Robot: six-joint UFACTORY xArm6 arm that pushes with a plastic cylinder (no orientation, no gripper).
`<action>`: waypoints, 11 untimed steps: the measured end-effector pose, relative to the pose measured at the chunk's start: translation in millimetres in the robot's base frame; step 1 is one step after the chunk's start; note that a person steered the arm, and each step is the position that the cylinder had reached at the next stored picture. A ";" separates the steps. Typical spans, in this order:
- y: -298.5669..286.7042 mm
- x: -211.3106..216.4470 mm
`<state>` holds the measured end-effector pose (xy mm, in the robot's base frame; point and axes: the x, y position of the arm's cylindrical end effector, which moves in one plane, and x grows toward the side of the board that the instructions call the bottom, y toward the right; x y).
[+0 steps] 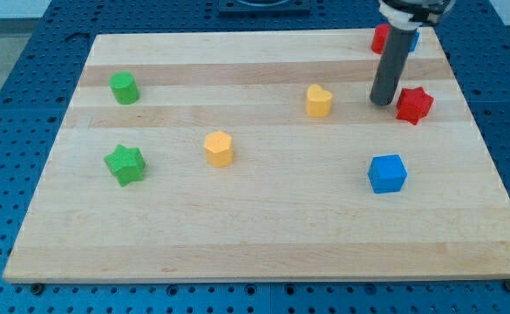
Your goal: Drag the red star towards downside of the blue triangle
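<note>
My tip (382,102) — a bare rod, no pincer to report — sits just left of the red star (414,105) at right, apparently lining up a push.

my tip (382,102) just left of red star (414,105) | blue cube (387,173) below | yellow heart (319,101) further left | green star (125,164) far left

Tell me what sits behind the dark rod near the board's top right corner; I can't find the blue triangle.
Behind the rod peek a red block and a sliver of a blue block. The rod covers most of the blue one, so its shape stays hidden.
</note>
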<state>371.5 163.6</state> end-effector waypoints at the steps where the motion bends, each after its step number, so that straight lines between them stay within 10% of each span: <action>1: -3.4 24.0; 5: 79.5 8.7; 11: 37.0 -71.1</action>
<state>300.4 200.6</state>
